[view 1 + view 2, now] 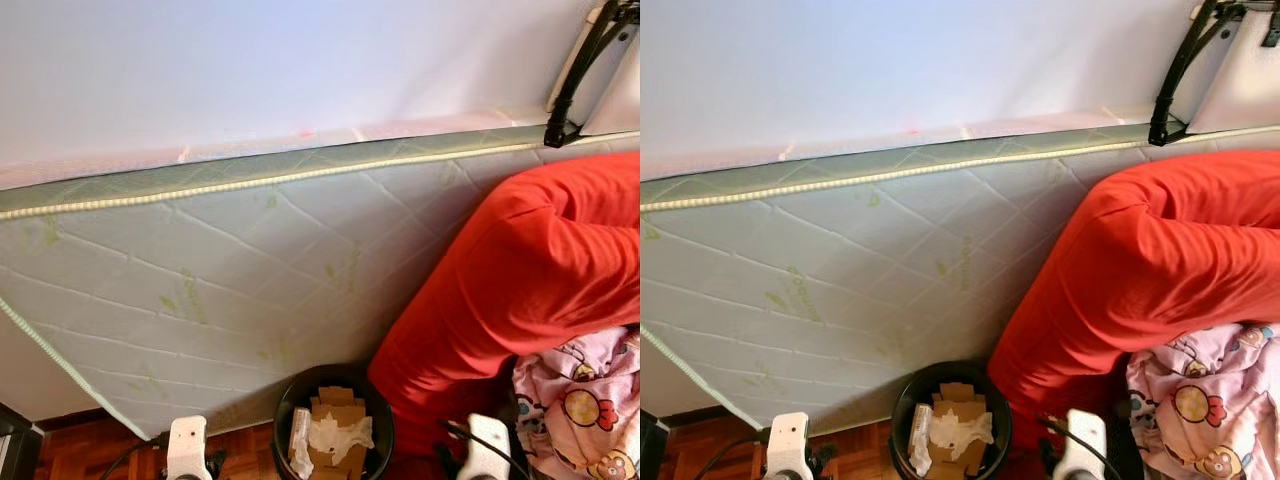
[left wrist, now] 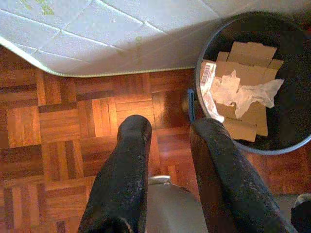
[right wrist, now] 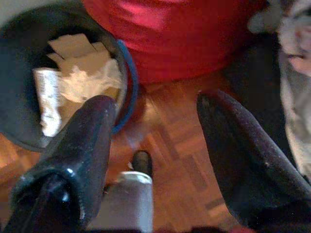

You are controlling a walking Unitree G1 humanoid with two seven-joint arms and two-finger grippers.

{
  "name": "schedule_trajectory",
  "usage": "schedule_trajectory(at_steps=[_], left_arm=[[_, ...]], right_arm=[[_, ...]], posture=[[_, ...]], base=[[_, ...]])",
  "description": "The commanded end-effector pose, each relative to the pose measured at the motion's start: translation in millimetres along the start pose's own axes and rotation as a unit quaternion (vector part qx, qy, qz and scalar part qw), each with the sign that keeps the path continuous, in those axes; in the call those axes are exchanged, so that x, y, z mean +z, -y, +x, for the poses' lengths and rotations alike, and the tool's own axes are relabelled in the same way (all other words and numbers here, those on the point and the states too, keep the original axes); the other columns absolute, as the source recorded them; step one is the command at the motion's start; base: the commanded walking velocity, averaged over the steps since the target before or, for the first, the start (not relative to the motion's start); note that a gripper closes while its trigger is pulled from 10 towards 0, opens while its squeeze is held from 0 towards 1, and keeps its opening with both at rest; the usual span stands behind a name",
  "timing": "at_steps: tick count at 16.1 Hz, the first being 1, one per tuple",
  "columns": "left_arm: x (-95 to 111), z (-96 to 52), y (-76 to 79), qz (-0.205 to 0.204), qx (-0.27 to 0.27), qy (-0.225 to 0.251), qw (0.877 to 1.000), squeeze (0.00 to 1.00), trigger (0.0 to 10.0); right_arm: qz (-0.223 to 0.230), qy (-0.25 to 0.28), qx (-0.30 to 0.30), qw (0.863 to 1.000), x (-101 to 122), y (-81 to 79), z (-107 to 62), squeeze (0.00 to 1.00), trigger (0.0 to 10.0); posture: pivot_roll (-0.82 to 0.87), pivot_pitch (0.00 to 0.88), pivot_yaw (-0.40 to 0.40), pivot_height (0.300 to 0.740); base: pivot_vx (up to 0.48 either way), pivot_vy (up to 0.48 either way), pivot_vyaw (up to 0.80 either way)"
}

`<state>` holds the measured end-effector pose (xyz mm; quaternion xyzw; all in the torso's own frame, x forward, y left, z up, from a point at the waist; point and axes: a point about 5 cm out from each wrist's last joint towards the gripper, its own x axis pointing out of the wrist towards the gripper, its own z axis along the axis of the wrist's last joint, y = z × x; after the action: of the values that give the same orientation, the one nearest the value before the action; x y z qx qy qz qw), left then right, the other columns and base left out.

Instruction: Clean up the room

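**Robot moving its arms near the bin, hands empty**

From where I stood, the robot faced a quilted pale-green mattress (image 1: 200, 270) propped on its edge against the white wall (image 1: 250, 70). At its foot, on the reddish parquet floor (image 2: 58, 121), sat a round black waste bin (image 1: 288, 400), already holding flattened brown cardboard pieces (image 2: 248, 73) and a crumpled white tissue (image 2: 243, 92). Just beside the bin slumped a big bright-red fabric cushion (image 1: 530, 270), touching a pink blanket printed with cartoon figures (image 1: 580, 400) at the robot's right.

The left gripper (image 2: 170, 145) hung low over the parquet just beside the bin, its two black fingers parted a little and holding nothing. The right gripper (image 3: 160, 121) moved on the bin's other side, between bin and pink blanket, fingers spread wide and likewise empty.

To my eye the robot was between pickups, with rubbish already in the bin and the soft things yet to be sorted. The blanket looked the likeliest next item. To do that well, the right arm ought to swing away from the bin rim first, so as not to knock it, then come down on a raised fold of cloth rather than a flat stretch. Loose fabric would drag and trail, so it should be lifted high before being carried. I could not tell what lay under the blanket.
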<state>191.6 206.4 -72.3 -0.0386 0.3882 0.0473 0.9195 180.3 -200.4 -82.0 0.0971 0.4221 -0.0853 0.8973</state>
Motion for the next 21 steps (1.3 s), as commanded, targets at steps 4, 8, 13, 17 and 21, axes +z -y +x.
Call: schedule_trajectory(at_steps=[4,8,13,17,21], left_arm=[[-18.8,-6.4,-8.9,0.008,0.013,-0.028,0.999,0.00,10.0],[-24.4,-8.1,-9.5,0.014,0.012,-0.038,0.999,0.00,10.0],[-29.4,-9.8,-9.5,0.013,0.012,-0.045,0.999,0.00,10.0],[-31.0,-10.4,-9.1,0.014,0.013,-0.045,0.999,0.00,10.0],[-28.3,-9.6,-9.5,0.021,0.021,-0.039,0.999,0.00,10.0]], right_arm=[[0.010,-0.029,-0.011,0.999,-15.3,5.4,-3.7,0.00,10.0],[0.001,-0.034,0.000,0.999,-15.3,1.6,-3.0,0.00,10.0],[-0.005,-0.045,-0.008,0.999,-20.2,22.1,-7.9,0.00,10.0],[-0.008,-0.050,-0.010,0.999,-22.5,28.0,-9.8,0.00,10.0],[-0.011,-0.051,-0.009,0.999,-23.0,28.0,-9.9,0.00,10.0]], posture=[[0.09,0.010,-0.042,0.740],[0.10,0.009,-0.042,0.740],[0.10,0.006,-0.045,0.740],[0.10,0.019,-0.052,0.740],[0.10,0.031,-0.058,0.740]], base=[[0.000,0.000,-0.38],[0.000,0.000,-0.76],[0.000,0.000,-0.76],[0.000,0.000,-0.76],[0.000,-0.240,-0.76]])
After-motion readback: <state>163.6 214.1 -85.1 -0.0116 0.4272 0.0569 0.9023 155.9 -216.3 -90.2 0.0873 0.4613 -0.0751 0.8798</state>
